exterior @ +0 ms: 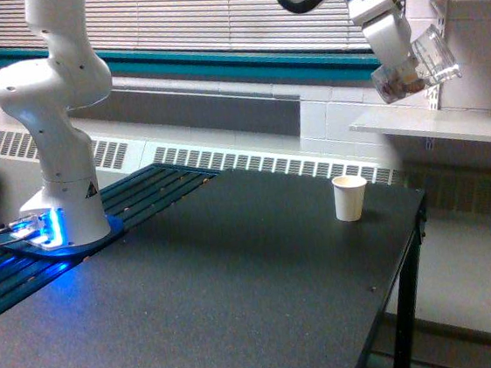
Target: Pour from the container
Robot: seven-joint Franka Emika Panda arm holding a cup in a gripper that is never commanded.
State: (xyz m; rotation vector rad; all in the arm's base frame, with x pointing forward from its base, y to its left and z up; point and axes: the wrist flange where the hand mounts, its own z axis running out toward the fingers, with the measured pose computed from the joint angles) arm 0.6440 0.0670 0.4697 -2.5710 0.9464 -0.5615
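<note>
**Tilted beaker held high above the paper cup**

The gripper [400,69] hangs near the top of the exterior view, toward that view's right, and grasps the container [418,67], a clear plastic beaker with brownish bits gathered at its lower end. The fingers themselves are hard to make out behind the plastic. The container's long axis is tipped well off upright, its mouth pointing up and toward the exterior view's right, so in my judgement nothing is spilling yet.

The relation that matters is to the white paper cup [350,198]: it stands upright on the black table [241,307], well below the container and somewhat to the exterior view's left of it. A pour from here would likely miss the cup; the container seems to need carrying leftward and down before its mouth is tipped over.

Behind the container, a white wall shelf [450,123] runs close by. The arm's base [64,212] stands well to the left of the paper cup. Nothing lies between container and cup.
</note>
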